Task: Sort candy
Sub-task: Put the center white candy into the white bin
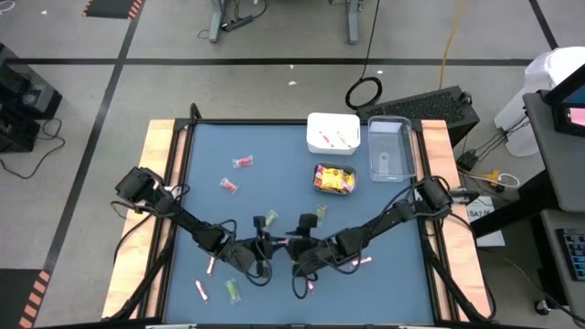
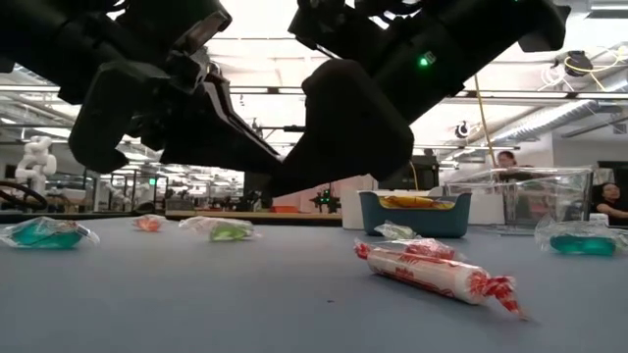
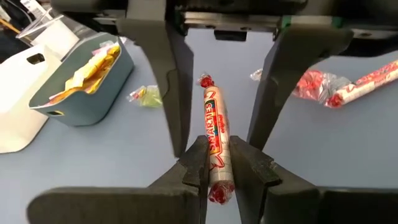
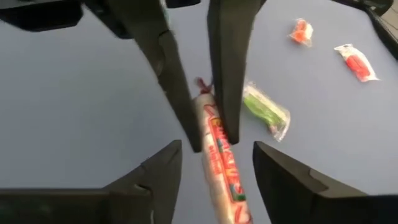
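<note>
A pink-white stick (image 3: 216, 140) is pinched by the left gripper (image 3: 217, 171) mid-table, apparently for handover, the right gripper (image 4: 214, 171) is held wide astride it, other candy (image 1: 241, 163) is scattered over the blue table (image 1: 274, 146), lab room behind.

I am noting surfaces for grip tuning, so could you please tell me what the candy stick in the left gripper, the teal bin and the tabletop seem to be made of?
Candy stick: glossy printed film, probably plastic, twisted at the ends.
Teal bin: matte moulded plastic, judging by its smooth rounded walls.
Tabletop: flat matte blue sheet; the material itself is unclear.
</note>
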Action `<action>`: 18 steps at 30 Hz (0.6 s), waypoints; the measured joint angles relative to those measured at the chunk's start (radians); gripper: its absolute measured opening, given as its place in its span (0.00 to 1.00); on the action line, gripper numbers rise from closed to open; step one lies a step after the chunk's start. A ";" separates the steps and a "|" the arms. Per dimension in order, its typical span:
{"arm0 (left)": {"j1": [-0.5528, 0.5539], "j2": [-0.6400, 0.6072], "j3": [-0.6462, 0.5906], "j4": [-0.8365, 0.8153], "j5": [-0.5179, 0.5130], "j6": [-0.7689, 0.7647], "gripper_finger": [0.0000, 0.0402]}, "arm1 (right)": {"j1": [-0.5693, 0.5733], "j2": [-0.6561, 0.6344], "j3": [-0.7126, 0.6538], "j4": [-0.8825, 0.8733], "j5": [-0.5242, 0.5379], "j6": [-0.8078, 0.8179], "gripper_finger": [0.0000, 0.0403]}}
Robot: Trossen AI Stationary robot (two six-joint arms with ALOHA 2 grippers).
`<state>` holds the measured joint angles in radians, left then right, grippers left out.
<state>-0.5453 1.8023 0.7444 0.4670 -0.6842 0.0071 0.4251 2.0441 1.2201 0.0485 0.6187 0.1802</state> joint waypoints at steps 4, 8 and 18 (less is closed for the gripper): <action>0.000 0.000 0.000 -0.013 0.000 0.000 0.14 | 0.002 0.000 0.000 -0.012 -0.009 0.000 0.38; 0.000 0.000 0.000 -0.015 0.001 -0.001 0.14 | 0.002 0.000 0.000 -0.017 -0.022 -0.001 0.30; -0.001 0.000 0.000 -0.017 -0.009 0.000 0.14 | 0.002 0.000 0.000 -0.021 -0.021 -0.018 0.06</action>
<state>-0.5461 1.8019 0.7444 0.4503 -0.6928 0.0067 0.4267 2.0437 1.2201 0.0274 0.5974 0.1627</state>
